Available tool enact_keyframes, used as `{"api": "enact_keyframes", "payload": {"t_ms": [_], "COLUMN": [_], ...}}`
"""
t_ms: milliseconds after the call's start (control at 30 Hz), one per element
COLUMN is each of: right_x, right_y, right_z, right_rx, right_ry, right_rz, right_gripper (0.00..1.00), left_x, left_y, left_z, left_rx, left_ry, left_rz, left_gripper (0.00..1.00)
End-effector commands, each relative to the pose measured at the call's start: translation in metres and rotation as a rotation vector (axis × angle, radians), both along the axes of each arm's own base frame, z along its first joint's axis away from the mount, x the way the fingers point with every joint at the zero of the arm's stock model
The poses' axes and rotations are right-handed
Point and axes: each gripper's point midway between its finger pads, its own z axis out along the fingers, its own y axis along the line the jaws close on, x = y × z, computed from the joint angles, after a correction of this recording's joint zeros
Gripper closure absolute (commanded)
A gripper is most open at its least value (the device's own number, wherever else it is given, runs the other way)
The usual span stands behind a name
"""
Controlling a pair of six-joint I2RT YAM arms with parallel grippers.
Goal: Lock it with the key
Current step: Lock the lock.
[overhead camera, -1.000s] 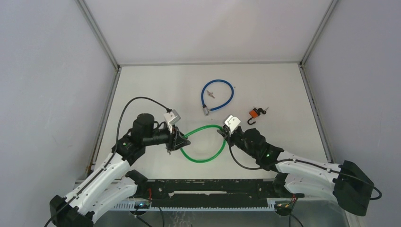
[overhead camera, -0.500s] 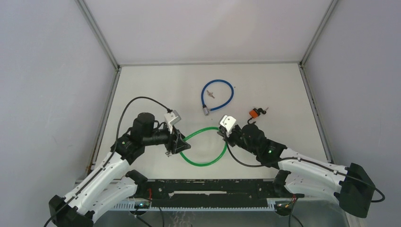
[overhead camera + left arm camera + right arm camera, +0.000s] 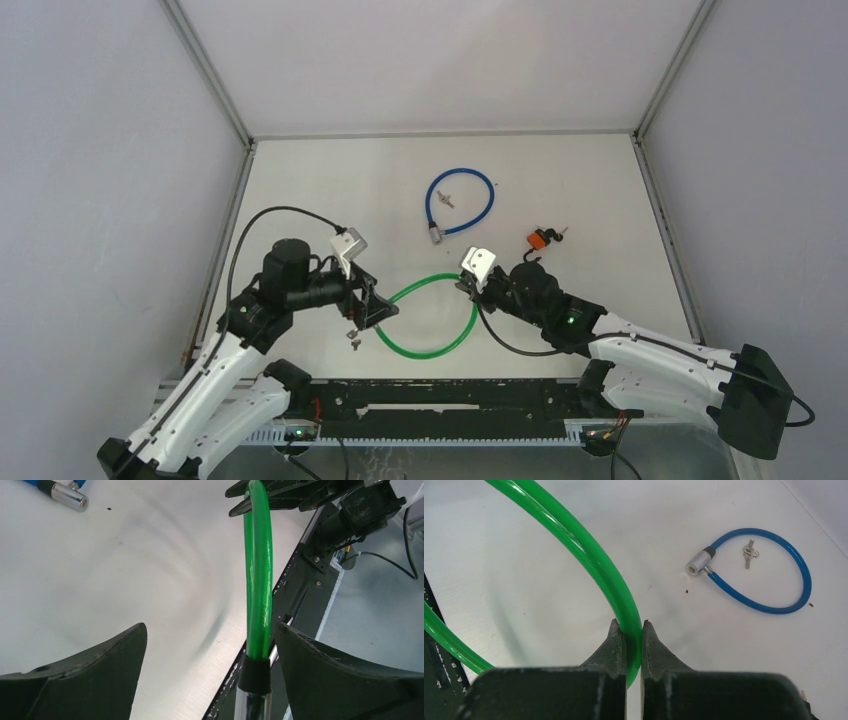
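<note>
White table (image 3: 300, 180), grey walls (image 3: 100, 150); one green cable lock (image 3: 258, 580), one blue cable lock (image 3: 487, 205), one orange padlock (image 3: 540, 239); left gripper (image 3: 367, 309) wide, right gripper (image 3: 630, 630) pinching green.

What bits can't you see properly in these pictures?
Left wrist view: the silver end of the green cable is cut off by the bottom edge, so no keyhole shows.
Top view: the orange padlock is too small to tell whether it is locked.
</note>
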Motion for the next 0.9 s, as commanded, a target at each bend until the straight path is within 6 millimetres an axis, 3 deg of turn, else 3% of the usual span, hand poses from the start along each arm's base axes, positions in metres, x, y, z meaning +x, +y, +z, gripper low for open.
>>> {"api": "enact_keyframes", "payload": {"t_ms": [0, 267, 567, 767, 867], "right_x": [0.006, 0.005, 0.010, 0.009, 0.007], "right_y": [0.014, 0.013, -0.003, -0.002, 0.000], "right_z": [0.051, 0.053, 0.085, 0.083, 0.080], "right_rx": [0.132, 0.139, 0.160, 0.149, 0.144], "right_ry": [-0.072, -0.070, -0.106, -0.103, -0.093], "right_rz": [0.013, 0.016, 0.019, 0.028, 0.039], "right_gripper": [1.00, 1.00, 1.00, 1.00, 1.00], "left_x": [-0.003, -0.003, -0.005, -0.009, -0.007], "left_y": [0.007, 0.014, 0.003, -0.002, -0.003], "left_z": [0.031, 0.036, 0.030, 0.032, 0.038], "left_rx": [-0.051, -0.038, 0.011, -0.010, -0.022], "left_ry": [-0.045, -0.031, 0.068, 0.078, 0.067], "left_rz": [0.053, 0.102, 0.016, -0.022, -0.023], "left_gripper": [0.00, 0.00, 0.00, 0.01, 0.06]}}
